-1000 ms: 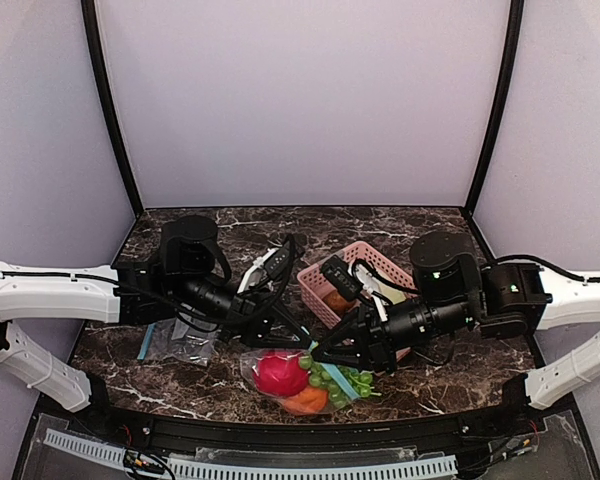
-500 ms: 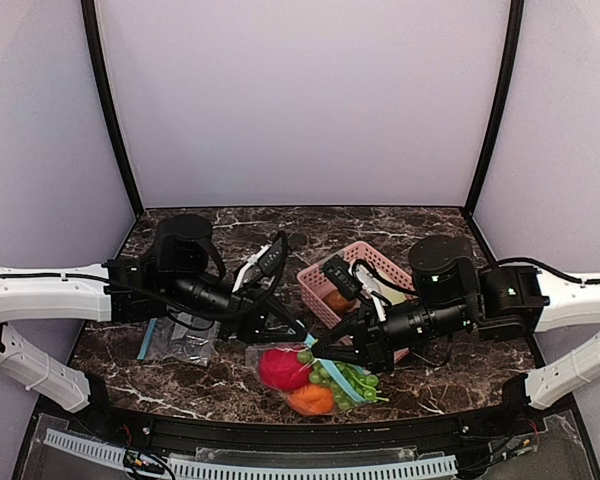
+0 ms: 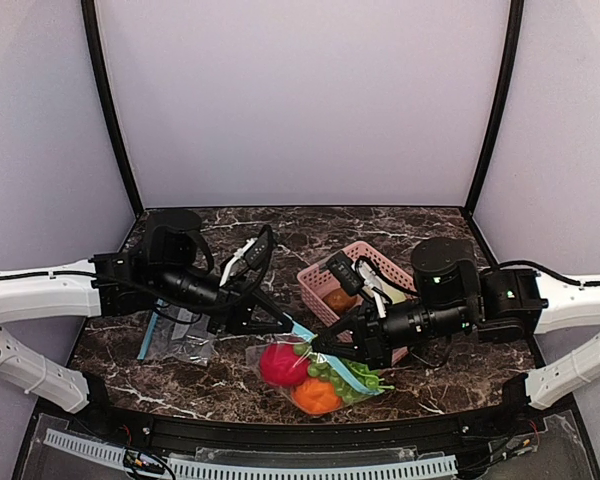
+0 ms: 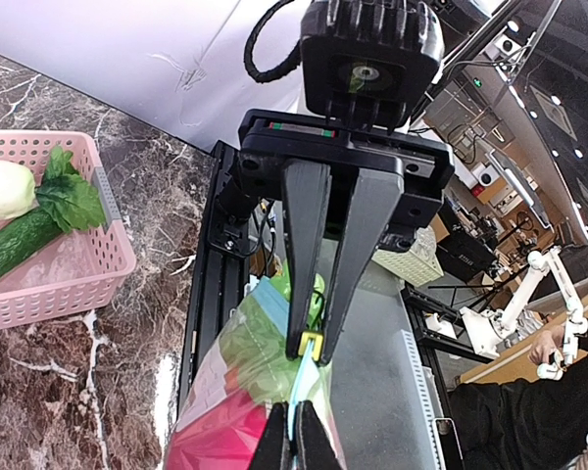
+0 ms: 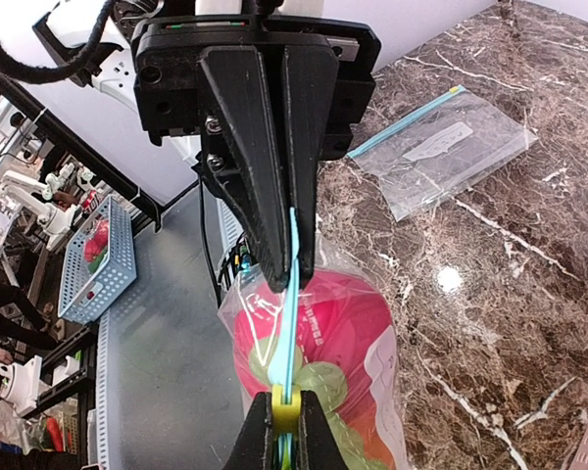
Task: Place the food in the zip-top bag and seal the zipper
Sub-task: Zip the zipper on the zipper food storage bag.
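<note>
Robotics lab (more arms (image 4: 561, 294) beyond)

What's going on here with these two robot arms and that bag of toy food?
The food, a red fruit, an orange and green grapes, is inside the zip-top bag. Both arms hold it by its blue zipper: the left gripper pinches the strip, the right gripper is shut on the yellow slider. Whether it is fully sealed is unclear. A second bag lies beside the left arm.
</note>
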`<move>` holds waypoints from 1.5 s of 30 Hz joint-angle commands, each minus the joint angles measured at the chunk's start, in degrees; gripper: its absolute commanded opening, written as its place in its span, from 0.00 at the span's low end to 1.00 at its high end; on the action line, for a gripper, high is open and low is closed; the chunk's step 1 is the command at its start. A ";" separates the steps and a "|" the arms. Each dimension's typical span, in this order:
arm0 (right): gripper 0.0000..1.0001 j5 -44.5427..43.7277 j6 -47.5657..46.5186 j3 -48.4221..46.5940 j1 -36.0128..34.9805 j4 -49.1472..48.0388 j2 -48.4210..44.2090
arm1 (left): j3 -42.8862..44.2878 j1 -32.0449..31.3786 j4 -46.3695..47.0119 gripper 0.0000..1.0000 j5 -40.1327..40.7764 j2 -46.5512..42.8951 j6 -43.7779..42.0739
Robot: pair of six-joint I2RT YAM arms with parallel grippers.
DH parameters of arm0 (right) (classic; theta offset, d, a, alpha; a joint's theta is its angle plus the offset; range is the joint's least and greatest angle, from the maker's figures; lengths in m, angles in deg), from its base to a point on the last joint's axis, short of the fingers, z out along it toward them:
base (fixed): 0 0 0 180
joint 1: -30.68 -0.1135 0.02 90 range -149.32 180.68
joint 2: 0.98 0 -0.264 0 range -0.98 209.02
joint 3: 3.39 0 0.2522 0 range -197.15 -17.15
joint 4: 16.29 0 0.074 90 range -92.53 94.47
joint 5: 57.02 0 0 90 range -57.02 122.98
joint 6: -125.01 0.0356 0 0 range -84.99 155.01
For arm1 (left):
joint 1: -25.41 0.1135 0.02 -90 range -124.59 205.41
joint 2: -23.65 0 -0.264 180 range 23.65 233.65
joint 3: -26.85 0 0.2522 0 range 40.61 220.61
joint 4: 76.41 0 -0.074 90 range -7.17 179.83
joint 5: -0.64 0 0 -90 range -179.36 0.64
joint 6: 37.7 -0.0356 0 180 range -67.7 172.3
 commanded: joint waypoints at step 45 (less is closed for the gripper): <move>0.00 5.82 2.83 0.99 -0.84 2.18 -0.76 | -1.82 -1.78 2.31 0.99 -2.90 0.68 0.94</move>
